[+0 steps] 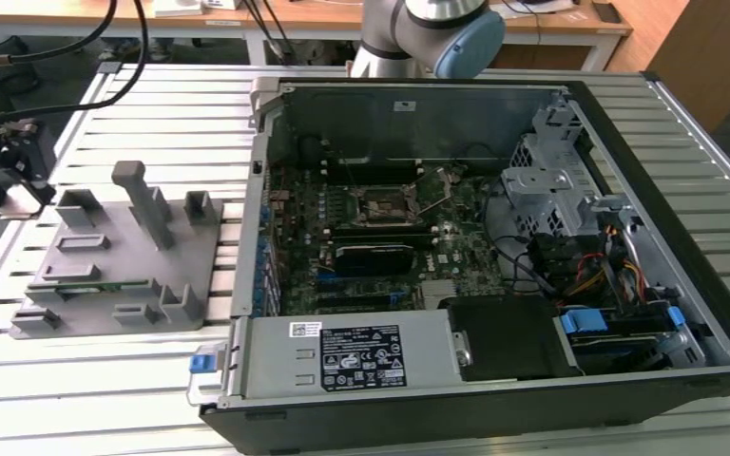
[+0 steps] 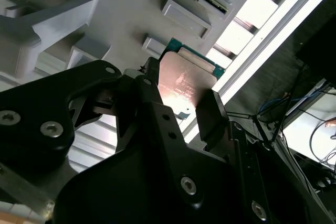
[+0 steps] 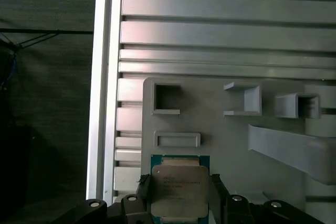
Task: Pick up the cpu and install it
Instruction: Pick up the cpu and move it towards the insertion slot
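Note:
The cpu (image 3: 180, 186), a flat square chip with a silver-grey top and a green rim, sits between my gripper's (image 3: 181, 203) black fingers (image 3: 143, 191), which press on two opposite edges. In the second wrist view the cpu (image 2: 185, 83) shows the same hold by the gripper (image 2: 181, 106), above the grey holder block (image 2: 131, 9). In the exterior view the gripper (image 1: 16, 185) hangs at the far left, beside the grey holder block (image 1: 124, 252). The black socket frame (image 1: 382, 204) on the motherboard lies inside the open computer case, far from the gripper.
The open computer case (image 1: 669, 190) fills the exterior view's right, with a power supply (image 1: 346, 351), drive cage (image 1: 555, 180) and cables. The holder block carries upright posts (image 1: 144, 199) and pockets. Black cables (image 1: 73, 95) hang over the slatted table (image 1: 111, 399). The table's edge rail (image 3: 102, 77) runs beside the block.

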Robot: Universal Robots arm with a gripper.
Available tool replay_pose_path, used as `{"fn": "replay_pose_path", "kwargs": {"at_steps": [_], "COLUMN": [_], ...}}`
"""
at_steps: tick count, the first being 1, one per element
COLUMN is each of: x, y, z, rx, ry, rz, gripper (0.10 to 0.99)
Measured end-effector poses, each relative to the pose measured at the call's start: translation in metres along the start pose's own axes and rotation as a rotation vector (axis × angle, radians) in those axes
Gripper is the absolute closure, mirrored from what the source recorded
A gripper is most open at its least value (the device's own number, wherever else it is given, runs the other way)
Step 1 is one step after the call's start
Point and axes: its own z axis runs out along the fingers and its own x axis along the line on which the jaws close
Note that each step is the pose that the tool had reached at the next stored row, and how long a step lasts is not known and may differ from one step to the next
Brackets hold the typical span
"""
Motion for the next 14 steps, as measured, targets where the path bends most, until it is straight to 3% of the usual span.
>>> {"fn": "replay_pose_path", "kwargs": {"at_steps": [14], "x": [0.0003], "y": [0.0010], "z": [-0.0150], "rx": [0.000], "ry": [-0.0006], "rz": [0.000], "gripper": [0.561]}}
